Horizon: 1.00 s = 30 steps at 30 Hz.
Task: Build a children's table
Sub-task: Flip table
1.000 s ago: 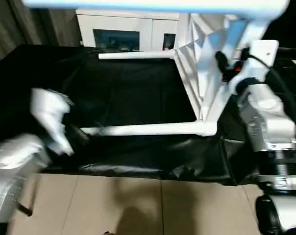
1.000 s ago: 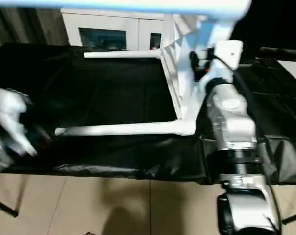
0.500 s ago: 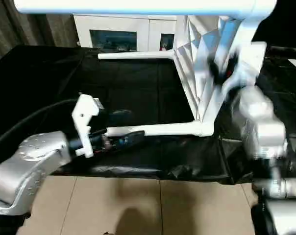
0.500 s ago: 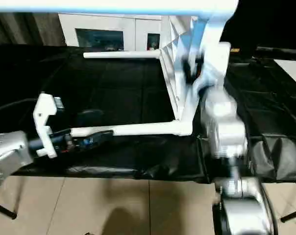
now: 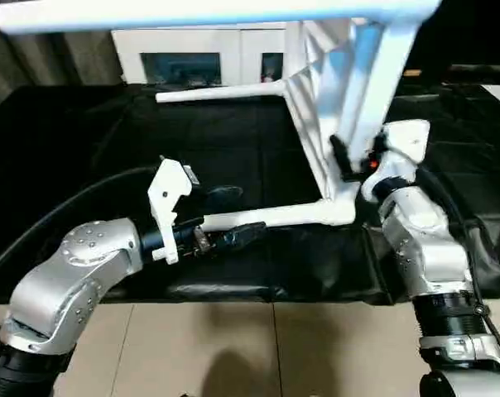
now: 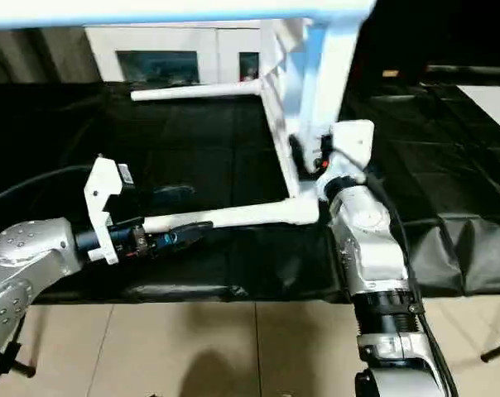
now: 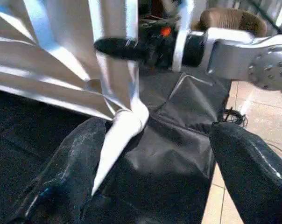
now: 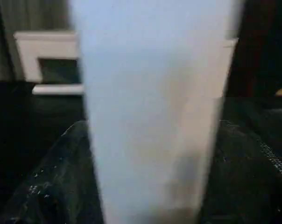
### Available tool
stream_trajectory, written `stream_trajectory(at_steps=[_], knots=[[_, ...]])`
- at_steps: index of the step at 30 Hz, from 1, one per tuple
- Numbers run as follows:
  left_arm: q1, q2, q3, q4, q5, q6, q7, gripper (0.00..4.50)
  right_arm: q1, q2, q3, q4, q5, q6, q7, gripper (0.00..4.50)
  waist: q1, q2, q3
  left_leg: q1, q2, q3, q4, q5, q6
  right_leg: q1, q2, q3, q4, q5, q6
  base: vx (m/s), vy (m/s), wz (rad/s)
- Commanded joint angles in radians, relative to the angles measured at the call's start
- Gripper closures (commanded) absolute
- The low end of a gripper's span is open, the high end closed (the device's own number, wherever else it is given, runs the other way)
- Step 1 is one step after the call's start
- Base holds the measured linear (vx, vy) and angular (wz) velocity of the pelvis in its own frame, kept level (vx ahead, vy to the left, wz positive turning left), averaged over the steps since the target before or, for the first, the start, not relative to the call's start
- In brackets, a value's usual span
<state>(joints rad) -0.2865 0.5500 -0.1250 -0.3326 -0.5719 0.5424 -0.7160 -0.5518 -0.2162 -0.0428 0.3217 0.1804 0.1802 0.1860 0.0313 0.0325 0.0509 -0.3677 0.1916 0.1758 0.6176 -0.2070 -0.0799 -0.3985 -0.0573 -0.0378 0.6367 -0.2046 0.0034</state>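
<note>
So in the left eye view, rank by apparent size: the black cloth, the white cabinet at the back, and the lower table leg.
1. Black cloth, largest by far.
2. White cabinet, though far from the camera and partly hidden.
3. Lower table leg, a thin tube.

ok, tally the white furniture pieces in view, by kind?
Legs: 3 (top, far, near)
Tabletop: 1
Cabinet: 1
Total: 5
</note>
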Motion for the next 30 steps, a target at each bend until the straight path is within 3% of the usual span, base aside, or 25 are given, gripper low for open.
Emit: stream_trajectory(at_steps=[1, 3, 6, 11, 16, 30], knots=[[-0.006, 0.007, -0.005, -0.016, 0.01, 0.013, 0.0, 0.49, -0.029, 0.004, 0.009, 0.03, -0.009, -0.025, 0.032, 0.65, 0.004, 0.0, -0.064, 0.008, 0.019, -0.004, -0.069, -0.134, -0.022, 0.051, -0.053, 0.041, -0.066, -0.051, -0.227, 0.0, 0.0, 0.0], [-0.002, 0.007, -0.002, -0.021, 0.01, 0.016, 0.001, 0.49, -0.036, 0.006, 0.008, 0.043, -0.007, -0.025, 0.041, 0.86, 0.006, 0.002, -0.065, 0.008, 0.019, -0.005, -0.069, -0.126, -0.02, 0.051, -0.053, 0.04, -0.064, -0.055, -0.226, 0.0, 0.0, 0.0], [0.005, 0.006, 0.0, -0.035, 0.01, 0.023, 0.005, 0.49, -0.047, 0.002, 0.007, 0.082, -0.003, -0.042, 0.069, 0.93, 0.006, -0.005, -0.064, 0.005, 0.02, -0.006, -0.071, -0.125, -0.017, 0.054, -0.055, 0.04, -0.063, -0.075, -0.223, 0.0, 0.0, 0.0], [0.008, -0.004, 0.006, -0.046, -0.003, 0.043, 0.015, 0.49, -0.067, -0.004, 0.001, 0.131, -0.009, -0.071, 0.071, 1.36, 0.005, -0.005, -0.063, 0.006, 0.019, -0.004, -0.069, -0.132, -0.016, 0.049, -0.055, 0.04, -0.066, -0.108, -0.219, 0.0, 0.0, 0.0], [0.017, -0.055, 0.04, -0.036, -0.06, 0.058, 0.037, 0.49, -0.095, -0.009, -0.009, 0.193, -0.027, -0.094, 0.062, 1.75, 0.006, -0.005, -0.064, 0.006, 0.018, -0.003, -0.066, -0.13, -0.017, 0.047, -0.054, 0.04, -0.067, -0.105, -0.226, 0.0, 0.0, 0.0], [0.019, -0.059, 0.028, -0.048, -0.037, 0.075, 0.054, 0.49, -0.144, -0.025, -0.023, 0.284, -0.078, -0.156, 0.002, 2.58, 0.006, -0.011, -0.065, 0.005, 0.017, -0.001, -0.064, -0.117, -0.001, 0.047, -0.053, 0.04, -0.065, -0.093, -0.218, 0.0, 0.0, 0.0]])
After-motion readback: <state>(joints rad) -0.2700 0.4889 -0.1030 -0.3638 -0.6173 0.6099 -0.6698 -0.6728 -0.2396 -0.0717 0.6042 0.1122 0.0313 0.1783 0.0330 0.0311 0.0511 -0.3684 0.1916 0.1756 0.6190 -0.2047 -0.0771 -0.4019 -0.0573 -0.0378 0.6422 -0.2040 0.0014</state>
